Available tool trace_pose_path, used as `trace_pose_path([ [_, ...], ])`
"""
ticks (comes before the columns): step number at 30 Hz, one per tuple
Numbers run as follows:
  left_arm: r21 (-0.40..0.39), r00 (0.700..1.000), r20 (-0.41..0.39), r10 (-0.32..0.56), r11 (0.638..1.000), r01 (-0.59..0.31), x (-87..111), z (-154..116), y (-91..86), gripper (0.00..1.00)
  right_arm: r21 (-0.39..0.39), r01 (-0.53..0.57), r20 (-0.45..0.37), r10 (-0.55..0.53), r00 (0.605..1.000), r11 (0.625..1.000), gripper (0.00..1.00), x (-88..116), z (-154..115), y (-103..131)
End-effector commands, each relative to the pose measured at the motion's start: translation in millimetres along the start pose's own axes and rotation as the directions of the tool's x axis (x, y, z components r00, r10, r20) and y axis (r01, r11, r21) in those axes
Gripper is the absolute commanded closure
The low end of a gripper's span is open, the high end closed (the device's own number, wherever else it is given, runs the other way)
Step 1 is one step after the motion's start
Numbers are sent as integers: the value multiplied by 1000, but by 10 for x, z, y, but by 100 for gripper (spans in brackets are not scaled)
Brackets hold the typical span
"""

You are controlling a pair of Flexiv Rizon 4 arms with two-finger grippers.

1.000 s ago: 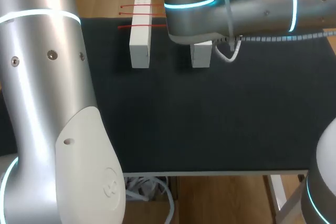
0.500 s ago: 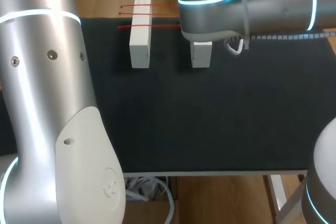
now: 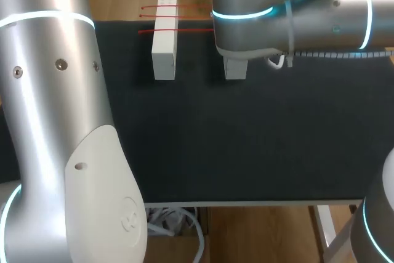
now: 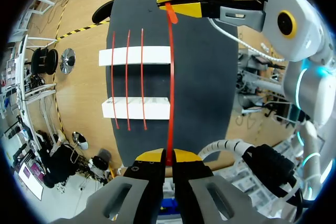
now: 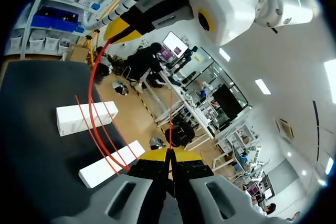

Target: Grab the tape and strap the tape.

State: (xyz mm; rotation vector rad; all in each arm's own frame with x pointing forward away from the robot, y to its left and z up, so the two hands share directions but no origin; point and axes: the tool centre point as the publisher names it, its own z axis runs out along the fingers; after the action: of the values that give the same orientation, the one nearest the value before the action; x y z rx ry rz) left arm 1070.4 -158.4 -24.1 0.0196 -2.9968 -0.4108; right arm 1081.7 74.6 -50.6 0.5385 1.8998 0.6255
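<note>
head view gives me arms and blocks only: my right arm (image 3: 308,10) lies over the far side of the dark surface (image 3: 258,140), half covering the right white block (image 3: 236,69), and neither claw shows (three red strips (image 3: 191,29) cross the left white block (image 3: 164,47)). left wrist view fills that gap: the left claw (image 4: 168,155) is pinching one end of the tape (image 4: 169,77), the right claw (image 4: 173,2) nips the other end, and the tape runs straight between them past one end of both blocks. right wrist view shows that tape bowed in a curve instead. my count: two blocks, four red strips, three lying across both blocks, one held.
</note>
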Motion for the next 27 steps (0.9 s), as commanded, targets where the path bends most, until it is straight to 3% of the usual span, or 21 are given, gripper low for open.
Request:
trace_pose_path([
  [1, -14, 918, -397, -4, 1000, -1, -64, -56, -45, 100, -2, 1, -7, -1, 1000, 1000, 100, -16, -19, -10],
  [6, -14, 918, -397, -4, 1000, -1, -64, -56, -45, 100, -2, 1, -7, -1, 1000, 1000, 100, -16, -19, -10],
  [11, -14, 918, -397, -4, 1000, -1, -64, -56, -45, 100, 76, 131, 10, -132, 991, 988, 100, -66, -31, 2],
  [19, -14, 918, -397, -4, 1000, -1, -64, -56, -45, 100, 150, 240, 53, -250, 967, 959, 100, -125, -54, 53],
  [27, -14, 918, -397, -4, 1000, -1, -64, -56, -45, 100, 140, 317, 61, -327, 943, 938, 100, -70, -22, 198],
])
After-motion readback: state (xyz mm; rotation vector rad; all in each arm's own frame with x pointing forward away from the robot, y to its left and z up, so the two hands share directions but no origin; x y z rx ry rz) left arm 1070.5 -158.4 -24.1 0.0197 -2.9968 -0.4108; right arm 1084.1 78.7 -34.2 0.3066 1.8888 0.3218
